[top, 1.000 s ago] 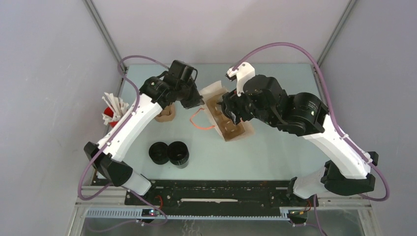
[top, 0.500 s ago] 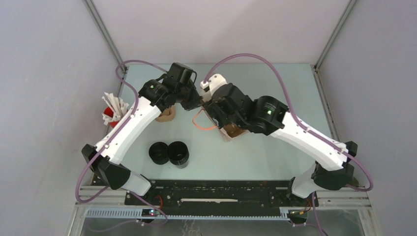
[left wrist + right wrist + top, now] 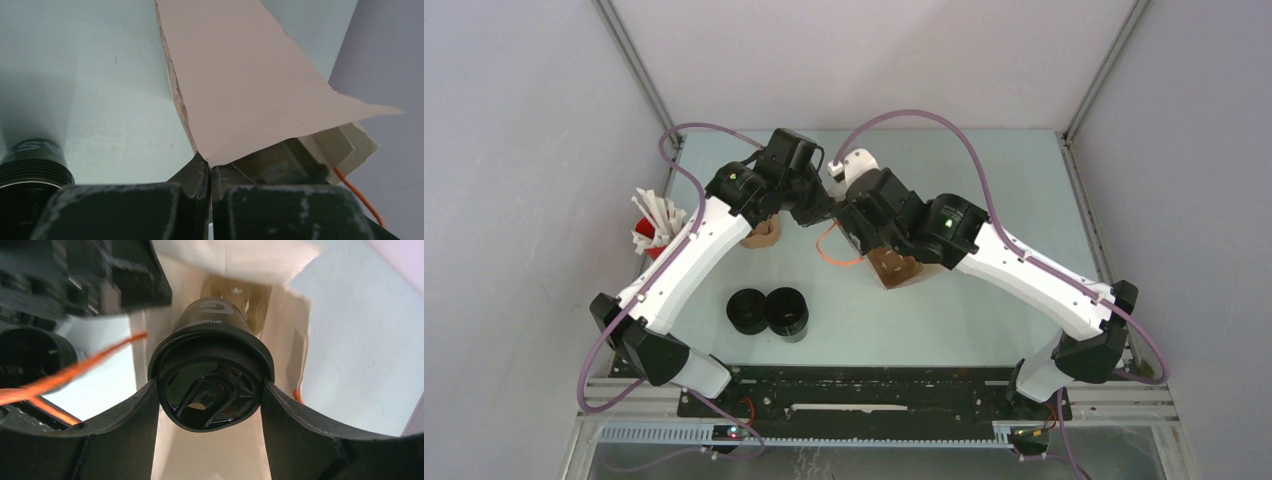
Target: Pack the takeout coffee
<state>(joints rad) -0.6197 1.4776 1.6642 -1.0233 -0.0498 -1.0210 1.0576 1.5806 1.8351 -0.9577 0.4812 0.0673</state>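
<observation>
Cup in bag mouth; other cups front-left.

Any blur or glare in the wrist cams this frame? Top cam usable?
Right wrist: coffee cup lid sharp with a mild sheen, orange bag handle and the upper-left background blurred. Left wrist: paper bag in focus, left tool soft and dark at the bottom edge. Top external: sharp, evenly lit, only soft shadows.
</observation>
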